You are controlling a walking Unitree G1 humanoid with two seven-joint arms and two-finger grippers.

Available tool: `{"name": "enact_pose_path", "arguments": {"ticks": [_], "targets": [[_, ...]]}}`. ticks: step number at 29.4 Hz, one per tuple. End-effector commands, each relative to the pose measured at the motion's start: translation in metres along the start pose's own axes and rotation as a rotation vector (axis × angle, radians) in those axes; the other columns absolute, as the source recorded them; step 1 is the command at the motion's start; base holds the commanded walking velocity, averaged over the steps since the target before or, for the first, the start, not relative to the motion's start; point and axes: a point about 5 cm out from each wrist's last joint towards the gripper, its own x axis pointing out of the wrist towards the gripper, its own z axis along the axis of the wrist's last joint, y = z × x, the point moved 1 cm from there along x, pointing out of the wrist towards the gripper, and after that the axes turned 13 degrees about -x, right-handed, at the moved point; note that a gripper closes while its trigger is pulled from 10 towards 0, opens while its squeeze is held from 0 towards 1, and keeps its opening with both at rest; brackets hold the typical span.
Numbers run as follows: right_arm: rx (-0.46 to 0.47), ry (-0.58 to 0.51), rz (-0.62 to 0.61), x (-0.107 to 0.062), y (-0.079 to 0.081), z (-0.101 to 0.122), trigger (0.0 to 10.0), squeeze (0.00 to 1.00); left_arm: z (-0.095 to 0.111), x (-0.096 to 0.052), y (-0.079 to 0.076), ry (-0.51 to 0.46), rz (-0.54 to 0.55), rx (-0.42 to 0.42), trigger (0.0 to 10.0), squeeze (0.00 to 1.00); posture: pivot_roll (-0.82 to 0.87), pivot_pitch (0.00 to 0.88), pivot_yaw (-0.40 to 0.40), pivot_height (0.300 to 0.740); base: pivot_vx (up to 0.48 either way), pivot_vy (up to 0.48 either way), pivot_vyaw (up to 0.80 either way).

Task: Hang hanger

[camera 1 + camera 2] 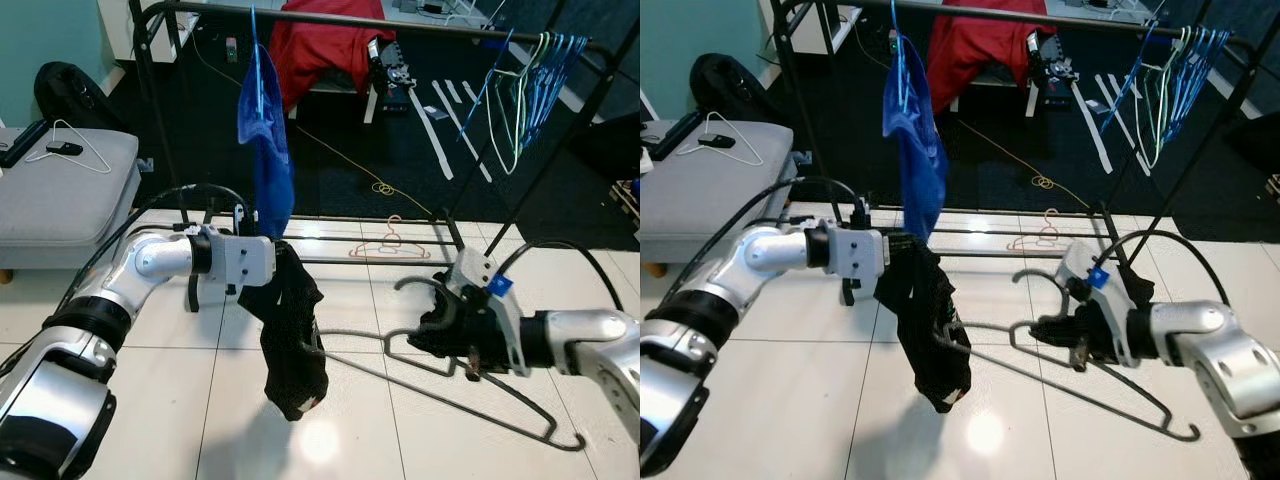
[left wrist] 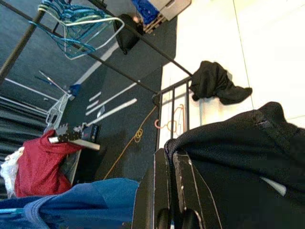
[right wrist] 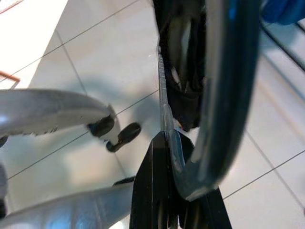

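Observation:
A dark grey hanger (image 1: 470,385) lies nearly flat above the tiled floor, its hook (image 1: 412,284) pointing up. My right gripper (image 1: 432,338) is shut on the hanger near the neck, and the right wrist view shows the fingers (image 3: 155,186) clamped on the bar (image 3: 162,102). One hanger arm reaches in front of a black garment (image 1: 292,345) that dangles from my left gripper (image 1: 278,262), which is shut on the cloth's top edge (image 2: 238,152). Behind stands the black clothes rack with its top rail (image 1: 420,22).
A blue garment (image 1: 266,140) hangs on the rail just behind my left gripper. Several pale hangers (image 1: 528,85) crowd the rail's right end. A pink hanger (image 1: 390,244) lies by the rack's base. A grey couch (image 1: 60,195) is at left, and red cloth (image 1: 325,45) at back.

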Motion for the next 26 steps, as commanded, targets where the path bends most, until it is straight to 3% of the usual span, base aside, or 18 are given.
{"name": "enact_pose_path", "arguments": {"ticks": [1, 12, 26], "targets": [[0.000, -0.009, 0.019, -0.002, 0.003, 0.001, 10.0, 0.00, 0.009, 0.004, 0.008, -0.044, 0.022, -0.001, 10.0, 0.00, -0.07, 0.243, -0.042, 0.740, 0.000, 0.000, 0.00], [0.003, 0.045, 0.042, -0.015, 0.011, -0.003, 10.0, 0.00, 0.006, 0.001, 0.012, -0.017, 0.027, 0.001, 10.0, 0.00, -0.07, 0.247, -0.040, 0.740, 0.000, 0.000, 0.00], [-0.005, 0.107, -0.028, -0.043, 0.000, -0.004, 10.0, 0.00, 0.004, -0.001, 0.015, 0.004, 0.010, 0.006, 10.0, 0.00, -0.07, 0.241, -0.035, 0.740, 0.000, 0.000, 0.00]]}}
